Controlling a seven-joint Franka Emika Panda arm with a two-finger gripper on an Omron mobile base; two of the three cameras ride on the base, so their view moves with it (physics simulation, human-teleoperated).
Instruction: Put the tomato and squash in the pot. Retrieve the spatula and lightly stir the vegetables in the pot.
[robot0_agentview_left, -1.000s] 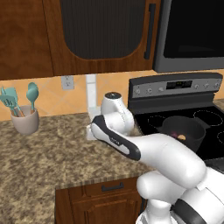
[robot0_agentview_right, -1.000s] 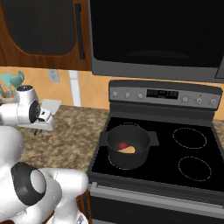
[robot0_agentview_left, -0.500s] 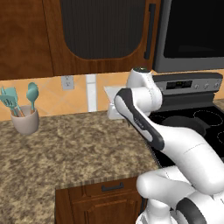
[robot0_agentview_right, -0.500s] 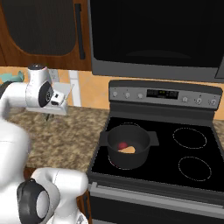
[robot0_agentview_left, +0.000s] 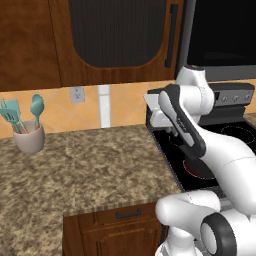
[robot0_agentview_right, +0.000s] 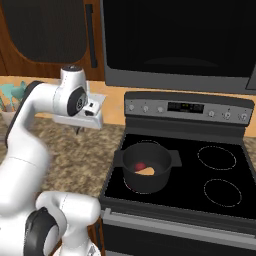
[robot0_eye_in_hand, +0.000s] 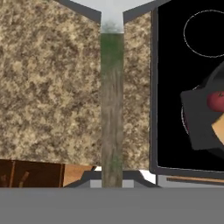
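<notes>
My pincer (robot0_agentview_right: 78, 131) is clamped tight on the spatula (robot0_eye_in_hand: 112, 105), up in the air over the granite counter (robot0_agentview_left: 90, 170), just left of the stove (robot0_agentview_right: 200, 185). Looking down along my hand, the handle runs straight away from my fingertips, dead centre, its long axis lying parallel to the stove's near edge. At the far end it widens into the pale grey blade (robot0_eye_in_hand: 112, 6), so the blade points away from my hand. From the right base camera I can see the blade's pale corner (robot0_agentview_right: 98, 102) poking out beside my wrist, toward the stove.

The pot (robot0_agentview_right: 146, 170) sits on the front left burner, its side handles pointing left and right. Inside it I can see the tomato (robot0_agentview_right: 140, 166) and, touching it on the right, the squash (robot0_agentview_right: 147, 171), lying on its side. A cup of teal utensils (robot0_agentview_left: 27, 127) stands well off to my left.
</notes>
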